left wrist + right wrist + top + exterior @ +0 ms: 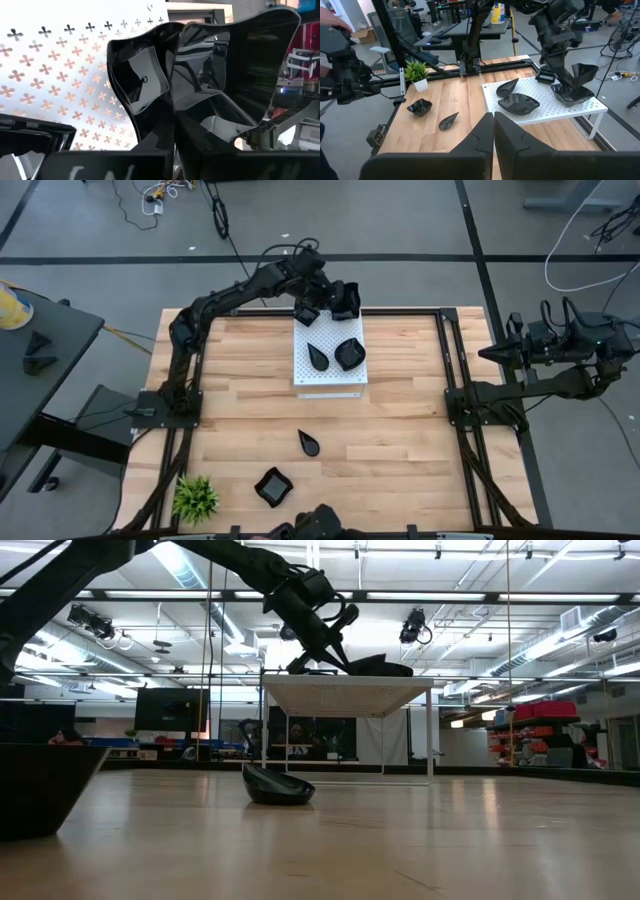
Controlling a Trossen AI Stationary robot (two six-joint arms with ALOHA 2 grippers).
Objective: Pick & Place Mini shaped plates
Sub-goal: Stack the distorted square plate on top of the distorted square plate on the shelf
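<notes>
The mini shaped plates are glossy black dishes. A teardrop one [318, 356] and a rounded one [349, 354] lie on the raised white board [330, 380]. Another teardrop plate [309, 443] and a squarish plate [272, 485] rest on the wooden table near its near edge. My left gripper [335, 300] is at the board's far right corner, shut on a wavy-rimmed plate [581, 74] that stands tilted over another plate [568, 93] lying on the board. A small dark piece [543, 76] sits at the board's far edge. My right gripper [493, 131] waits, shut, at the table's right side. My left gripper holds the wavy-rimmed plate by its rim [175, 135], which runs down between the two fingers. It comes from above, slanting down from the far left. The plate is tipped up on edge over the plate beneath; whether the two touch, I cannot tell.
A small green plant [195, 498] stands at the table's near left corner. Dark frame rails [450, 360] run along the table's left and right sides. The board stands on thin legs [431, 735], with open space under it. Bare wood lies right of the board.
</notes>
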